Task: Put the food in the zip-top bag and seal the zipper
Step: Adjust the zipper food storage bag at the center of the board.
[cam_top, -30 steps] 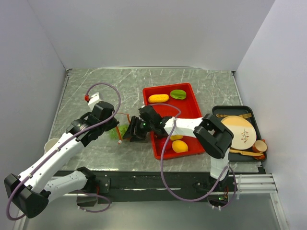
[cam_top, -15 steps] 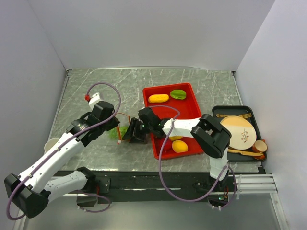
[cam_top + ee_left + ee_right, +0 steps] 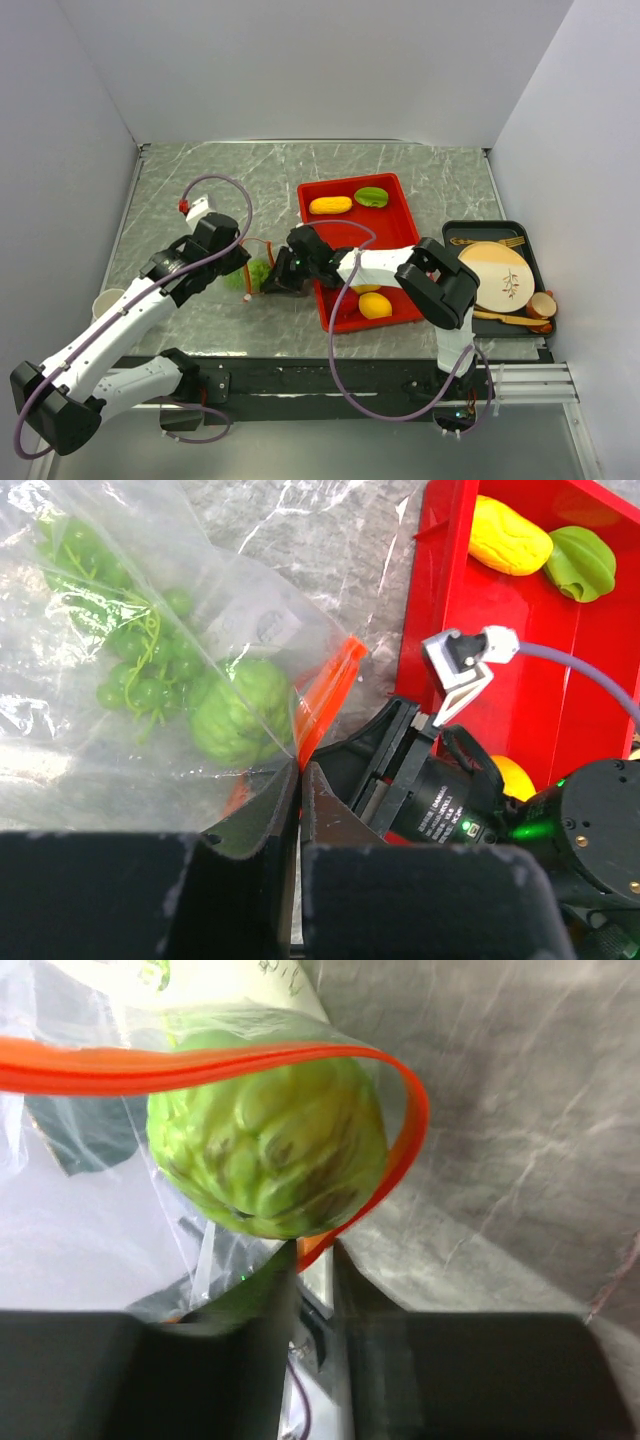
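Between the pressed-together fingers of the left tool (image 3: 299,772), in the left wrist view, a fold of the zip-top bag (image 3: 70,740) is pinched close to the orange-red zipper (image 3: 328,690). Inside the clear plastic lie a bunch of green grapes (image 3: 130,650) and a bumpy green fruit (image 3: 240,718), the fruit nearest the mouth. Beside the bag stands the red tray (image 3: 490,650), with a yellow fruit (image 3: 510,538) and a smooth green fruit (image 3: 580,565) at its far end, and an orange-yellow fruit (image 3: 515,775) half hidden behind the other arm's black body. In the right wrist view, the right tool (image 3: 312,1252) has its fingers drawn close on the zipper, which runs between them and loops up around the bumpy green fruit just inside the bag's mouth, above the grey marbled surface (image 3: 520,1110). From the top camera, the bag lies on the surface just left of the red tray, and both tools meet at it. The tray holds the yellow and smooth green fruits at its far end and, at its near end, the orange-yellow fruit touching a small yellow piece (image 3: 368,288). Farther right sits a black tray (image 3: 455,232) carrying a tan plate (image 3: 498,275) and wooden cutlery (image 3: 510,320).
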Controlling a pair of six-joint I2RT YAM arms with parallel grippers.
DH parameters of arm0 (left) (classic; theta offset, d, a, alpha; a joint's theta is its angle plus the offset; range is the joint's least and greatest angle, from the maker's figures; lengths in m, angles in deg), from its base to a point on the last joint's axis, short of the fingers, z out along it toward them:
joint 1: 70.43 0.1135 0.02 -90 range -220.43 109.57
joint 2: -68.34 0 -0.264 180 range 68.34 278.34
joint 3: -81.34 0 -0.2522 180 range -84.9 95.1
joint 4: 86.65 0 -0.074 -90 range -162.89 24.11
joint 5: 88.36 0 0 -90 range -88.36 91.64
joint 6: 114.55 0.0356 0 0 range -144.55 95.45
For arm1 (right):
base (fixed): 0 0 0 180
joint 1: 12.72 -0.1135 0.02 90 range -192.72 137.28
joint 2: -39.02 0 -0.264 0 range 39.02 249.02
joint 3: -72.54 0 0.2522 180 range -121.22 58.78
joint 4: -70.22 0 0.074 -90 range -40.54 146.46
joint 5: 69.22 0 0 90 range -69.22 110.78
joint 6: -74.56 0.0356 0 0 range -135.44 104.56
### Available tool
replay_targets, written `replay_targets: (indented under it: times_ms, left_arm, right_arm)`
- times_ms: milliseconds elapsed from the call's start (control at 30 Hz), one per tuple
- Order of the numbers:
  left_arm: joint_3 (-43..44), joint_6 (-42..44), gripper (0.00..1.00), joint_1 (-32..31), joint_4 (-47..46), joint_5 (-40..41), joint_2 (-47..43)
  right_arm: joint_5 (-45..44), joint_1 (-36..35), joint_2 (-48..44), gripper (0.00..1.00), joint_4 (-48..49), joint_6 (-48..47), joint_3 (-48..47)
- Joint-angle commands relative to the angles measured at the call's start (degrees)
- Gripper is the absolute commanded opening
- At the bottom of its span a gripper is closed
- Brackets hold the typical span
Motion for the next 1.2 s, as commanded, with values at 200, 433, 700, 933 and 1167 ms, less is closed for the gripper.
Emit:
replay_targets:
  times_ms: [200,433,700,933,1167]
  left_arm:
    - [-0.3,-0.6,0.09,0.2,-2.1,-0.7,-1.9]
    - [-0.6,-0.6,0.09,0.2,-2.4,-0.8,-2.1]
    - [-1.1,0.4,0.09,0.2,-4.2,-1.9,-3.9]
    - [-0.4,0.7,0.10,0.2,-3.6,-0.9,-2.9]
    - [-1.0,-0.3,0.09,0.2,-4.1,-0.5,-2.4]
  right_arm:
    - [-7.0,-0.4,-4.8,0.05,-3.0,-5.6,-1.9]
    - [-7.9,-0.4,-6.2,0.00,-3.5,-6.8,-1.8]
    - [-18.5,-0.5,-11.5,0.00,-14.1,-15.5,-6.6]
    - [-9.0,0.1,-11.6,0.60,-10.8,-8.7,-3.6]
    - [0.6,0.3,-9.5,0.68,1.4,3.9,4.6]
